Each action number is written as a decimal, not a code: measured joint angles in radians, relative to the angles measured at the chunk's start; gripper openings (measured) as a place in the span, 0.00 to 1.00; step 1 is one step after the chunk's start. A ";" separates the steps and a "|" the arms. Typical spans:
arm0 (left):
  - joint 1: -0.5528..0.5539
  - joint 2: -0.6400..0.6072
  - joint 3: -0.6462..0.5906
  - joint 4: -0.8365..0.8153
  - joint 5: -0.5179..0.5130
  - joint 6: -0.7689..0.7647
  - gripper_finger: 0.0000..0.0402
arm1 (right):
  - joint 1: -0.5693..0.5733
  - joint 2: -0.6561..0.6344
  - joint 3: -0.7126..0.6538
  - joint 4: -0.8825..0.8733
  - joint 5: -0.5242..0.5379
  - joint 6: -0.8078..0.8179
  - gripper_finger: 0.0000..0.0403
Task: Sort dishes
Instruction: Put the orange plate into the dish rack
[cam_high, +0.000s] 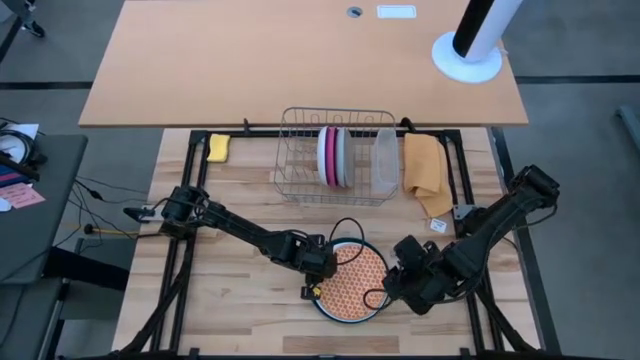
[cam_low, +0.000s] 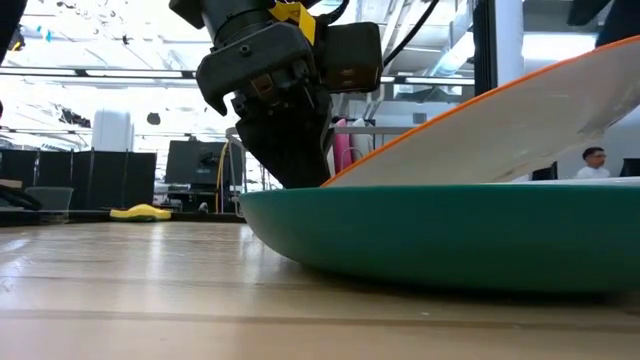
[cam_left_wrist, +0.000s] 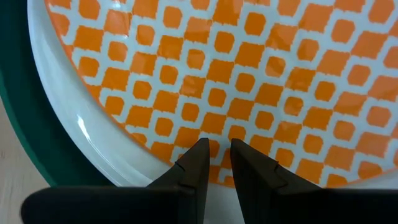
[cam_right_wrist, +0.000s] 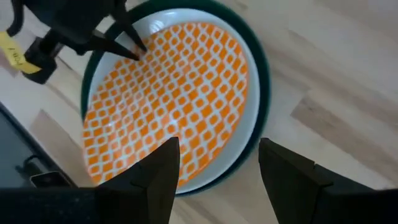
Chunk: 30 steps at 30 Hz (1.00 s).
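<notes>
Partly done: pink plate (cam_high: 325, 155) and pale grey plate (cam_high: 341, 156) stand in the rack (cam_high: 296, 160), upper centre. Orange-patterned plate (cam_high: 356, 277) lies tilted on the dark green plate (cam_high: 325, 306), lower centre.

Left claw (cam_left_wrist: 217, 148) is nearly closed at the orange plate's rim, gripping nothing clearly. Right claw (cam_right_wrist: 219, 147) is wide open, empty.

Wooden counter (cam_high: 240, 300); open-plan room behind.

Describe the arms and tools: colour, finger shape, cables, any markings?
Both arms are black, with jointed links. The left tool has two dark fingers tapering to blunt wedge tips; the right tool has broader, flat dark fingers. A black cable loops near the left wrist, which also carries a yellow tag with dark writing that cannot be read.
</notes>
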 joint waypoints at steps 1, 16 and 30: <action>0.000 0.000 0.000 0.000 0.005 0.000 0.16 | 0.000 0.003 -0.003 0.006 0.006 0.006 0.55; 0.000 0.000 0.000 0.000 0.019 0.008 0.16 | 0.037 0.018 -0.280 0.370 0.033 0.132 0.54; 0.002 0.000 0.000 0.005 0.021 -0.010 0.16 | 0.008 0.025 -0.360 0.657 0.081 0.110 0.42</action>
